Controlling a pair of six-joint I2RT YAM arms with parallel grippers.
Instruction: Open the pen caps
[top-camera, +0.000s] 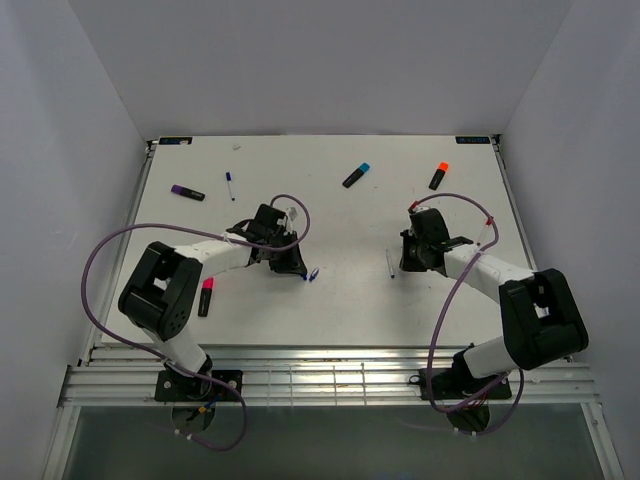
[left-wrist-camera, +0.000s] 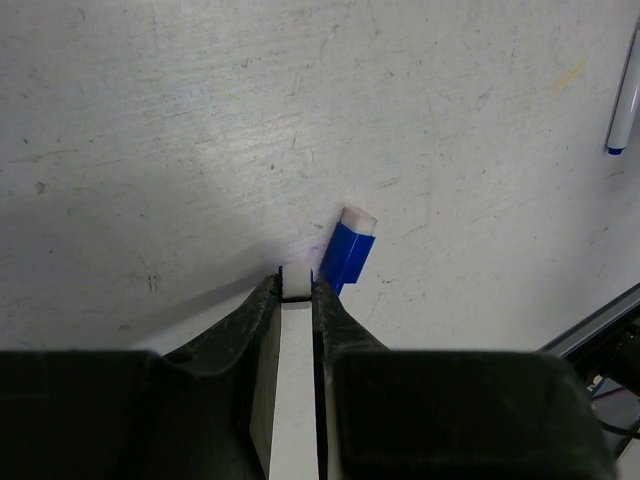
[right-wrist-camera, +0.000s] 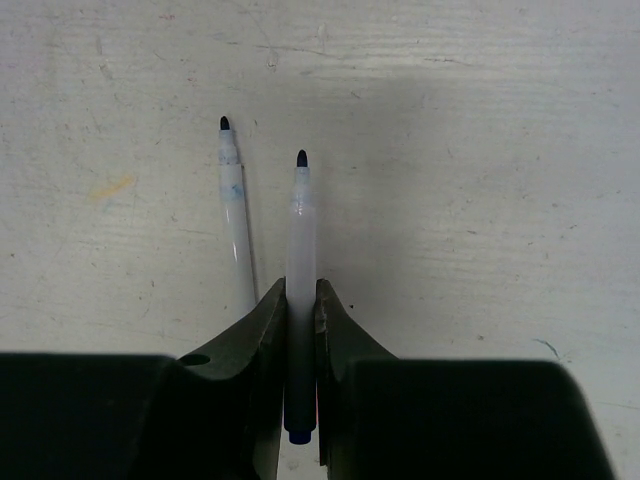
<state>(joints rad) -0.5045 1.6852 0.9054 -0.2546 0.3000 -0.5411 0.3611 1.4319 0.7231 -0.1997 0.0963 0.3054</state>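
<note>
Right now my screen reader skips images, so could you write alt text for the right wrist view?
The right hand is shut on a thin white pen, uncapped, its dark tip pointing away from the camera. A second uncapped pen lies on the white table just left of it in the picture.

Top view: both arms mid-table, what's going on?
Pen uncapping, partway done. The right gripper is shut on an uncapped slim pen, with a second uncapped pen lying beside it. The left gripper is shut on a blue pen cap; a loose blue cap lies by its tips. The purple highlighter, blue highlighter, orange highlighter and magenta highlighter look capped.
</note>
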